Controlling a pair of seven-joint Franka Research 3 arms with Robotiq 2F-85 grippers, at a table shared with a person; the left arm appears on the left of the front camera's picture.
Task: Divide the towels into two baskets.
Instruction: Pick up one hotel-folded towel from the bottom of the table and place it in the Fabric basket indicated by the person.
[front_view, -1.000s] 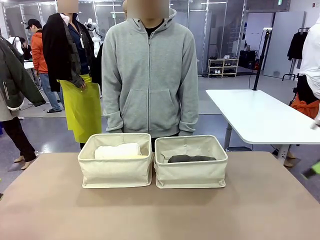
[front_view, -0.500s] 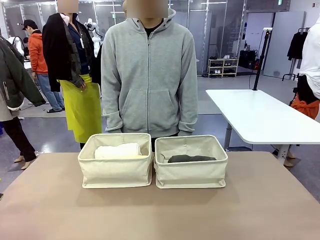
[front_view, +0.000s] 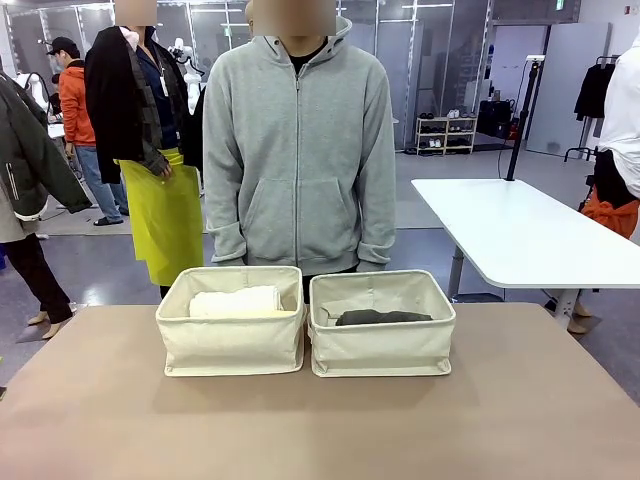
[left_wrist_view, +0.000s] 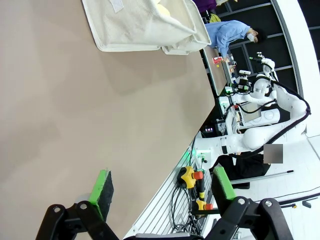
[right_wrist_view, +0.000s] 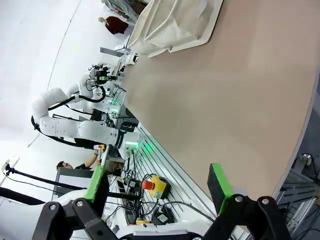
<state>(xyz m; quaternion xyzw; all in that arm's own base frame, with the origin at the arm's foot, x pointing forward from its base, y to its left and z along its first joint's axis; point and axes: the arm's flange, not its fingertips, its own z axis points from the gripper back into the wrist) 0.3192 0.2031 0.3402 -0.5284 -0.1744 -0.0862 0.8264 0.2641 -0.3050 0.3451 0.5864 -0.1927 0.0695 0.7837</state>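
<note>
Tan table (front_view: 320, 430): two cream baskets side by side at frame centre, left basket (front_view: 232, 345) touching right basket (front_view: 381, 348).

A person in a grey zip hoodie (front_view: 299, 150) stands at the far edge of a tan table (front_view: 320, 420), arms down; behind, a white table (front_view: 520, 235), a shelf (front_view: 446, 134) and a person in a yellow apron (front_view: 165, 215)
</note>
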